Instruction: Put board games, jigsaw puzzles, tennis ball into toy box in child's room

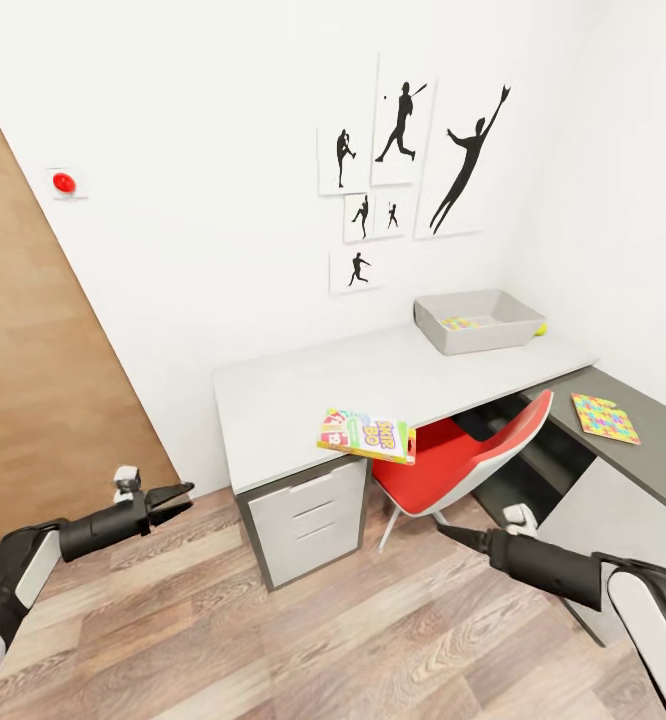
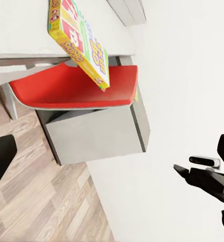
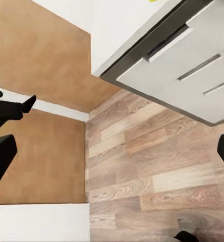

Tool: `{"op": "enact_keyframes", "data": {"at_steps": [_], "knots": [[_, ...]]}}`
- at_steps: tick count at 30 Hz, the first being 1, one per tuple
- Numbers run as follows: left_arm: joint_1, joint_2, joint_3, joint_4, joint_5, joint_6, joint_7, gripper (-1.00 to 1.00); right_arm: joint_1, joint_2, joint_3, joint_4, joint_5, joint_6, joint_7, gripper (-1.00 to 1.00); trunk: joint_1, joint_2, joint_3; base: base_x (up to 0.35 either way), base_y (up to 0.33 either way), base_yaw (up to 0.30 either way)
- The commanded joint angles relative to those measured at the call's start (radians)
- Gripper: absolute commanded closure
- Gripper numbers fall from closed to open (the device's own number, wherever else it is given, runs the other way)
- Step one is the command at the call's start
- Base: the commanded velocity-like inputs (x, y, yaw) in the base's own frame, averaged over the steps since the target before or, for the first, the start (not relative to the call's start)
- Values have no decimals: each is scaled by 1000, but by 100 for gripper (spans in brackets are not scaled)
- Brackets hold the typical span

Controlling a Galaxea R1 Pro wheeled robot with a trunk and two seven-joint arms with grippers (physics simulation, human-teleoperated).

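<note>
Robot stands facing the table [image 1: 303, 385] in the corner of the child's room, both arms low over the wood floor [image 1: 323, 640]. Left gripper [image 1: 178, 498] at about 8 o'clock in the head view, fingers apart, holding nothing. Right gripper [image 1: 453, 536] at about 5 o'clock; its fingers come to a narrow point and I cannot tell whether they are apart or together. Yellow-green-red board game [image 1: 367, 436] overhangs the front edge of the light-grey top, tilted, just above the red chair [image 1: 468, 460]; the left wrist view shows the same box [image 2: 79, 43] above the red seat [image 2: 71, 88]. Toy box [image 1: 478, 322] sits at the far end of the top, between 2 and 3 o'clock, with a jigsaw puzzle [image 1: 463, 323] lying inside. Tennis ball [image 1: 541, 328] is just beside the box's right wall. Second jigsaw puzzle [image 1: 605, 418] lies flat on the dark-grey section at 3 o'clock. Silhouette pictures [image 1: 403, 170] hang on the wall above.
</note>
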Motion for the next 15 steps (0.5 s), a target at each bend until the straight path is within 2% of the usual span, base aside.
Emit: {"op": "enact_keyframes", "data": {"at_steps": [1, 4, 5, 7, 8, 9, 10, 11, 15], "knots": [[-1, -9, 0, 2, 3, 8, 3, -100, 0, -1, -3, 0, 8, 4, 20, -100, 0, -2, -2, 0, 0, 0], [-1, -59, 8, 47, 1, 2, 47, -100, 5, -6, -27, 2, 6, 4, 59, -100, 0, -2, -2, 0, 0, 0], [-2, -78, 11, 72, 1, -1, 79, -100, 6, -4, -45, 3, 6, 4, 64, -100, 0, -2, -2, 0, 0, 0], [-3, -134, 14, 107, 2, -23, 181, -100, 11, -3, -76, 5, 5, 4, 72, -100, 0, -2, -2, 0, 0, 0], [-3, -146, 14, 111, 3, -31, 198, -100, 13, -4, -79, 6, 5, 4, 73, -100, 0, -2, -2, 0, 0, 0], [-3, -171, 15, 116, 4, -44, 223, -100, 15, -6, -84, 6, 5, 4, 74, -100, 0, -2, -2, 0, 0, 0], [-4, -200, 15, 119, 4, -54, 241, -100, 17, -6, -87, 6, 5, 4, 75, -100, 0, -2, -2, 0, 0, 0], [-4, -214, 15, 121, 4, -57, 248, -100, 18, -7, -89, 6, 5, 4, 75, -100, 0, -2, -2, 0, 0, 0], [-4, -329, 16, 124, 2, -85, 277, -100, 20, -7, -93, 7, 5, 4, 76, -100, 0, -2, -2, 0, 0, 0]]}}
